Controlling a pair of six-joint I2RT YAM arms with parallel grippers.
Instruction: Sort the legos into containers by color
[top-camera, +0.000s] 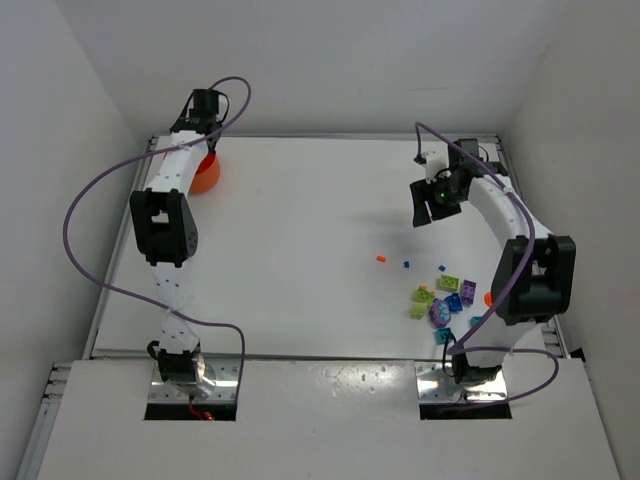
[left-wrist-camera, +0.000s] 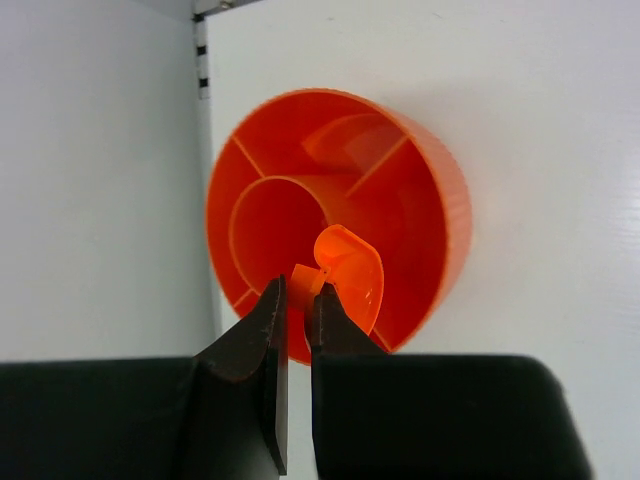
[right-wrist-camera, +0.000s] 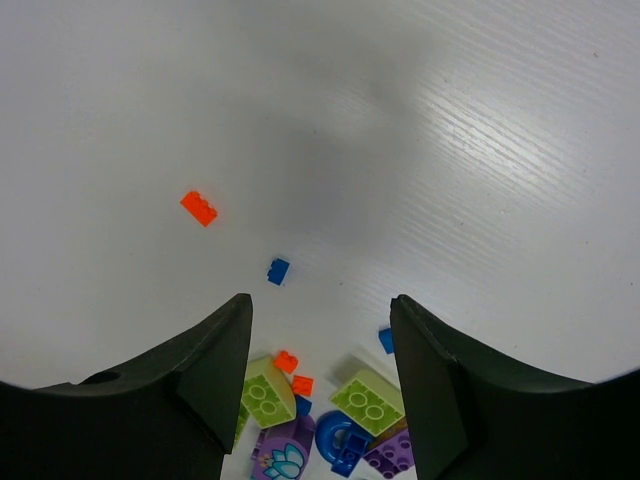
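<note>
Upper left, the left claw (left-wrist-camera: 298, 290) pinches an orange lego (left-wrist-camera: 346, 262) over the bowl (left-wrist-camera: 452, 200). The right claw (right-wrist-camera: 320, 302) hangs spread above scattered legos (right-wrist-camera: 368, 398).

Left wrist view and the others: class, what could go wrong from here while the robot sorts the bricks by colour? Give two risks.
1. The left gripper is shut on just an edge of a small orange piece, over the near rim of the orange bowl. Released here, it might fall outside.
2. The right gripper hangs open by the tightly packed brick pile. It could grab mixed colours.
</note>
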